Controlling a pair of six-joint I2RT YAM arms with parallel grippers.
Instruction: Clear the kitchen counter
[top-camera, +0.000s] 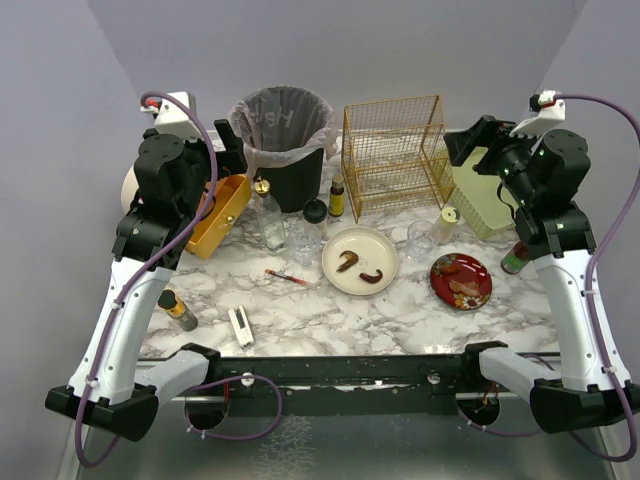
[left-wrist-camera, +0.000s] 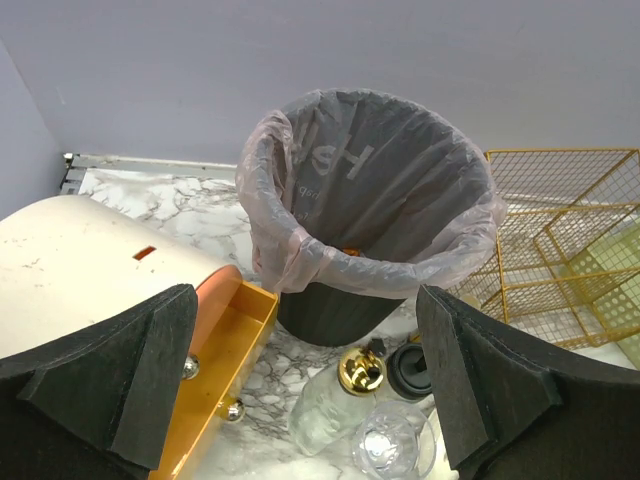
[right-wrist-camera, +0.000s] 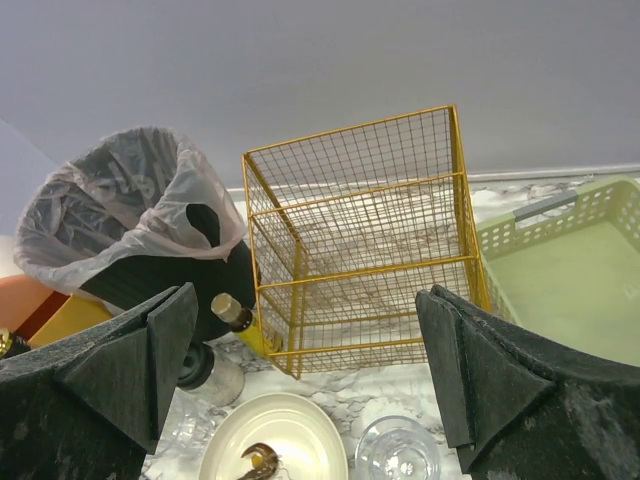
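The white marble-patterned worktop (top-camera: 330, 315) fills the middle of the overhead view, between the two arms, and it is crowded. By my judgement the clearing has barely begun.

At its centre sits a round cream plate (top-camera: 360, 260) with brown scraps, and a red patterned plate (top-camera: 461, 281) lies to its right. Around them stand a clear glass bottle with a gold cap (top-camera: 268, 215), a black-lidded jar (top-camera: 314, 225), a clear glass tumbler (top-camera: 421, 238) and a small cream cylinder (top-camera: 447, 225). Nearer the front lie a thin red pen-like stick (top-camera: 288, 278), a small white oblong (top-camera: 240, 325) and an upright amber bottle (top-camera: 177, 308).

Along the back are an orange plastic drawer (top-camera: 222, 215), a black bin with a translucent liner (top-camera: 283, 140), a gold wire rack (top-camera: 392, 155) and a pale green plastic basket (top-camera: 480, 195), all likely places for the clutter.

The left fingers (left-wrist-camera: 130, 390) are spread wide apart and hold nothing, raised over the drawer and facing the bin. The right fingers (right-wrist-camera: 480, 390) are also apart and empty, high before the rack.

Only the overhead view shows the front items and the red plate. The left wrist alone looks down into the bin, where a small orange speck shows, too small to identify. The right wrist and the overhead view both show the basket's inner floor.
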